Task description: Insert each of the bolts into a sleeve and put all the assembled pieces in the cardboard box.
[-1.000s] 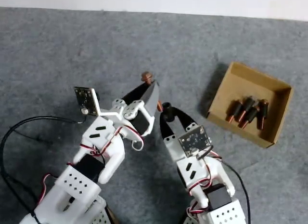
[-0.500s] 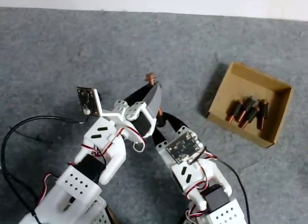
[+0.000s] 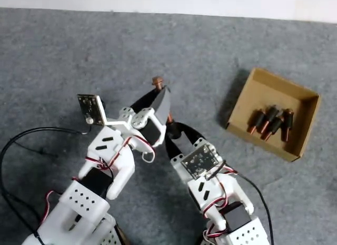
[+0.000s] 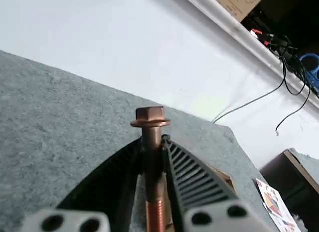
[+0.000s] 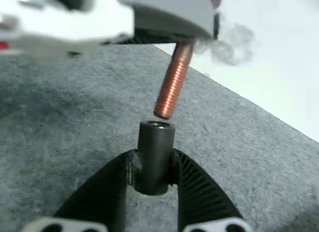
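Grey worktop [image 3: 68, 50] is bearing a box [image 3: 263, 97]. Left end effector [image 4: 153, 144] is gripping a bolt [image 4: 149, 123]; right end effector [image 5: 153, 164], a sleeve [image 5: 156, 137].

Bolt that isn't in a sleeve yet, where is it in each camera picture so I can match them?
High view: the bolt is near the centre, its head poking out of the left gripper.
Left wrist view: the bolt runs through the centre, clamped in that gripper.
Right wrist view: the bolt's threaded end points at the sleeve.
Shared landmark: the grey mat.
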